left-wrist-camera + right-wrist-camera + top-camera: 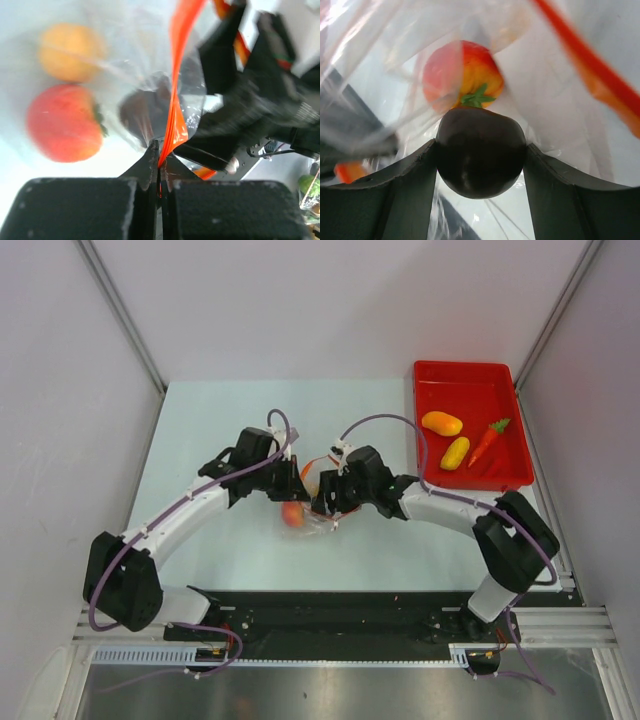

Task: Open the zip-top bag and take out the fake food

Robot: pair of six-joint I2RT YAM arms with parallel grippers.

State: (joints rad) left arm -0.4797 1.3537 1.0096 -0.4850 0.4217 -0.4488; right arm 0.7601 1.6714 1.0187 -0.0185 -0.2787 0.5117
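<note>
The clear zip-top bag (310,515) lies mid-table between the two arms. My left gripper (160,162) is shut on its orange-red zip strip (176,75), pinching the strip's end. My right gripper (480,150) reaches inside the bag, and its fingers are shut on a dark round piece (480,167) of fake food. Behind that piece in the bag sits a peach-red round fruit (462,75) with a green top. The left wrist view shows that fruit (62,122) and an orange fruit (70,50) through the plastic. From above, the left gripper (299,478) and right gripper (323,504) nearly meet.
A red tray (470,390) stands at the back right, holding an orange oval (441,423), a yellow oval (455,452) and a green-topped carrot (487,440). Grey walls close in the table on the left, right and far sides.
</note>
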